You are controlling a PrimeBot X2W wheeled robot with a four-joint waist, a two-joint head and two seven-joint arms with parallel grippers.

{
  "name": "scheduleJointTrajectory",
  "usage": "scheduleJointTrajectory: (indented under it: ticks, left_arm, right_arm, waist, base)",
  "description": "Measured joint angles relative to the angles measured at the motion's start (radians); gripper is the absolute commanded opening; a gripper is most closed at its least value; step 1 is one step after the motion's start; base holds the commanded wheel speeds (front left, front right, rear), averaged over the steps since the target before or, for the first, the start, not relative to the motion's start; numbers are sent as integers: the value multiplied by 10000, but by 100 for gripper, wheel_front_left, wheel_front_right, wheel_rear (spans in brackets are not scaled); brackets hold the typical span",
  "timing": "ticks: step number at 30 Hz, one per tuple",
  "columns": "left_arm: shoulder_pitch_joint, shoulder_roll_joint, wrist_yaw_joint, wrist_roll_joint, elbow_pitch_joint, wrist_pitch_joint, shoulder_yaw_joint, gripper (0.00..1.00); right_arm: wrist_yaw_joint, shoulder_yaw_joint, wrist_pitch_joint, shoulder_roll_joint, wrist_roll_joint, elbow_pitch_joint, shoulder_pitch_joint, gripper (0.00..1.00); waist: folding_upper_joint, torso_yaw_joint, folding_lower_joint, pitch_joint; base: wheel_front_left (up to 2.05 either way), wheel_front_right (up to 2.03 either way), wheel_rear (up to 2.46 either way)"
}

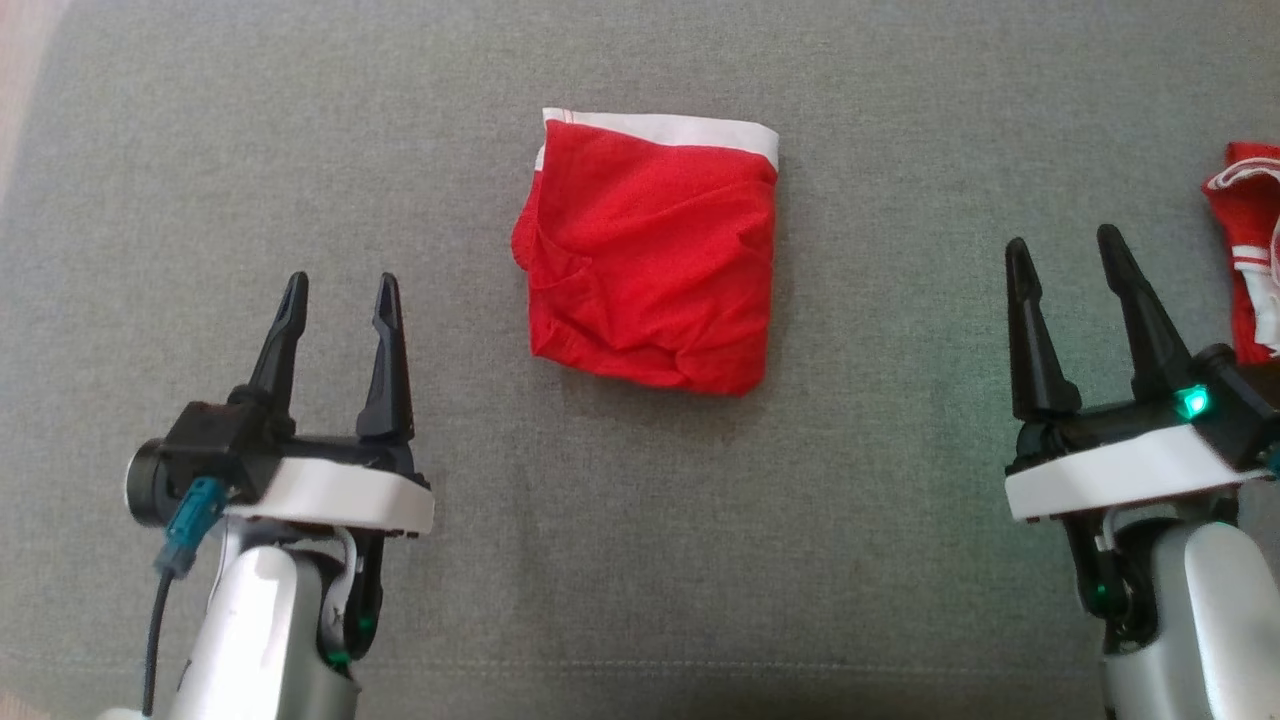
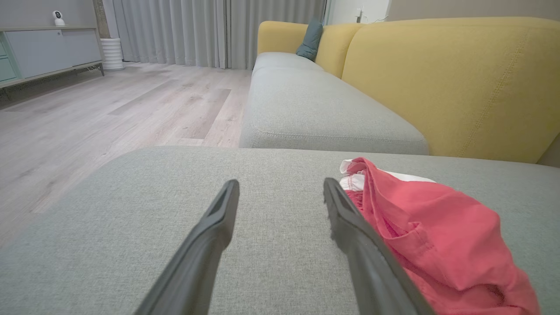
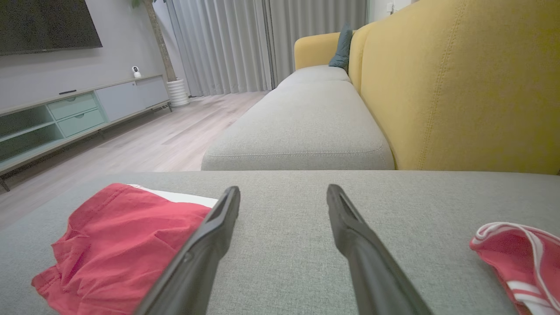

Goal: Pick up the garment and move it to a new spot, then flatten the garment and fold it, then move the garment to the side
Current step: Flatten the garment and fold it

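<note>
A wide grey sofa cushion spreads beneath the robot, with a yellow backrest rising behind it in the left wrist view. In the middle of the cushion lies the red garment, folded into a compact, nearly square packet, slightly rumpled along its left and near edges. It rests flat between the two arms and a little farther forward than both. The left gripper hovers at the lower left, its two dark fingers spread apart with nothing between them. The right gripper hovers at the lower right, likewise spread and empty. The packet lies forward and to the right of the left gripper, and forward and to the left of the right gripper. The left one looks nearer, since its wrist view shows red cloth just beside its right finger. A second red garment with white stripes sits at the far right edge, well apart from the packet. A white waistband runs left to right along the packet's far edge. Folding appears done, so carrying the packet aside likely comes next.
</note>
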Motion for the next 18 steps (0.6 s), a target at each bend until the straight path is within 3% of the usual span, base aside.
scheduleJointTrajectory:
  ticks: [1,2,3,4,9,18]
  left_arm:
    - [0,0,0,0,0,0,0,100]
    - [-1,0,0,0,-10,0,13,100]
    - [-4,0,0,0,-12,0,13,100]
    - [-15,0,0,0,-15,0,13,100]
    - [-95,-2,-15,0,-79,0,0,100]
    - [-651,-46,-71,-2,-127,0,-65,100]
  right_arm:
    - [0,0,0,0,0,0,0,100]
    - [0,-33,-2,33,-4,-19,27,77]
    - [0,-65,-4,59,-25,-25,44,21]
    - [0,-67,-4,61,-25,-19,44,0]
    - [0,428,-19,81,-19,376,-127,0]
    - [0,3432,-2,102,332,2717,-2542,0]
  waist:
    - [0,0,0,0]
    - [0,-2,0,23]
    - [0,2,0,47]
    - [0,12,0,77]
    - [0,131,0,263]
    - [0,701,0,654]
  base:
    - [0,0,0]
    - [0,0,0]
    - [0,0,0]
    - [0,0,0]
    - [0,0,0]
    - [0,0,0]
